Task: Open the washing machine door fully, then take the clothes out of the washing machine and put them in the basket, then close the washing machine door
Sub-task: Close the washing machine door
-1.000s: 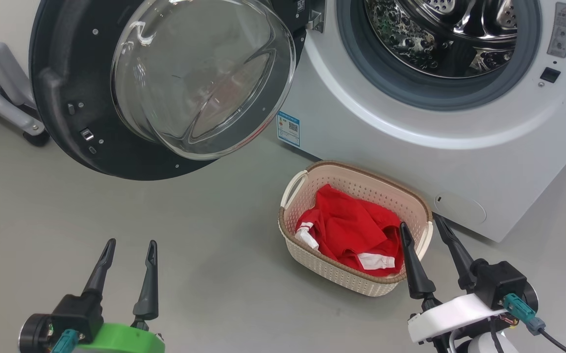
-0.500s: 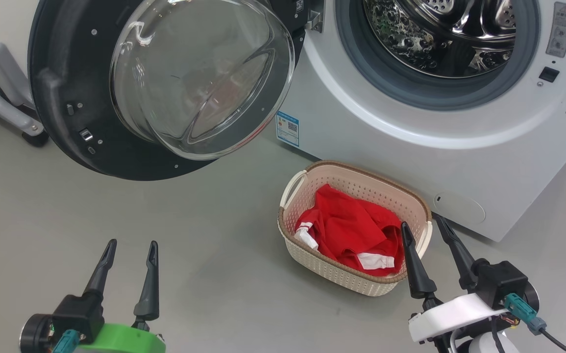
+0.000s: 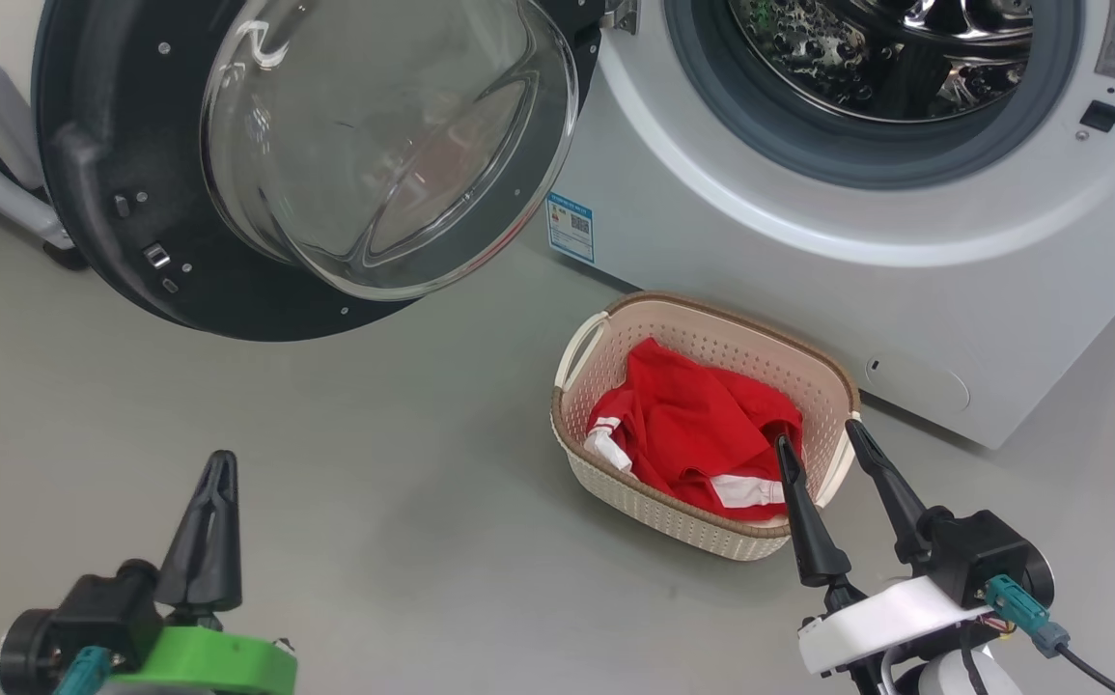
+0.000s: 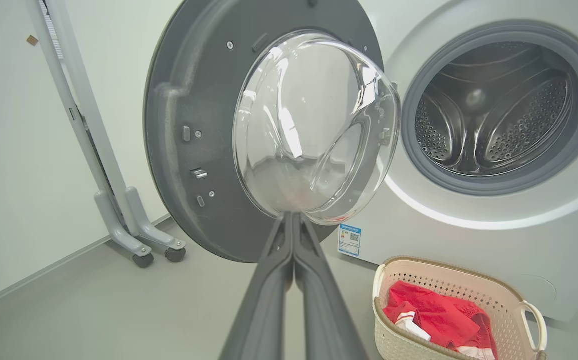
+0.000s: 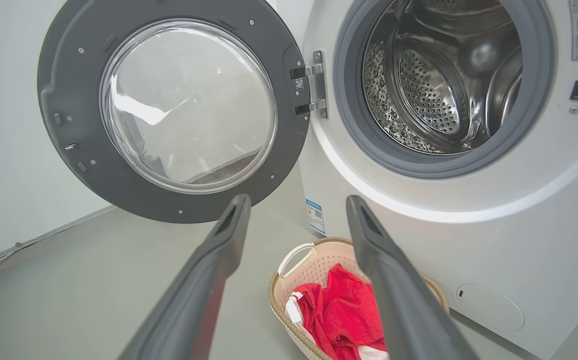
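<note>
The washing machine door (image 3: 132, 193) (image 4: 188, 125) (image 5: 168, 115) hangs wide open to the left of the white washing machine (image 3: 905, 270), whose steel drum (image 5: 444, 85) looks bare inside. On the floor in front stands the basket (image 3: 605, 328) (image 4: 469, 272), and the red clothes (image 3: 702, 434) (image 5: 339, 310) lie in it. My left gripper (image 3: 214, 463) (image 4: 293, 217) is shut on nothing, low at the left, well short of the door. Open and holding nothing, my right gripper (image 3: 818, 434) (image 5: 296, 202) hovers at the basket's near right corner.
A grey wheeled stand (image 4: 133, 235) sits by the wall behind the door. Bare grey floor (image 3: 374, 502) stretches between my left gripper and the basket. A blue sticker (image 3: 569, 230) marks the machine's lower front.
My left gripper's fingers have come together from open to shut. The head camera has shifted slightly, so the whole scene sits a little higher; the basket and clothes stay put.
</note>
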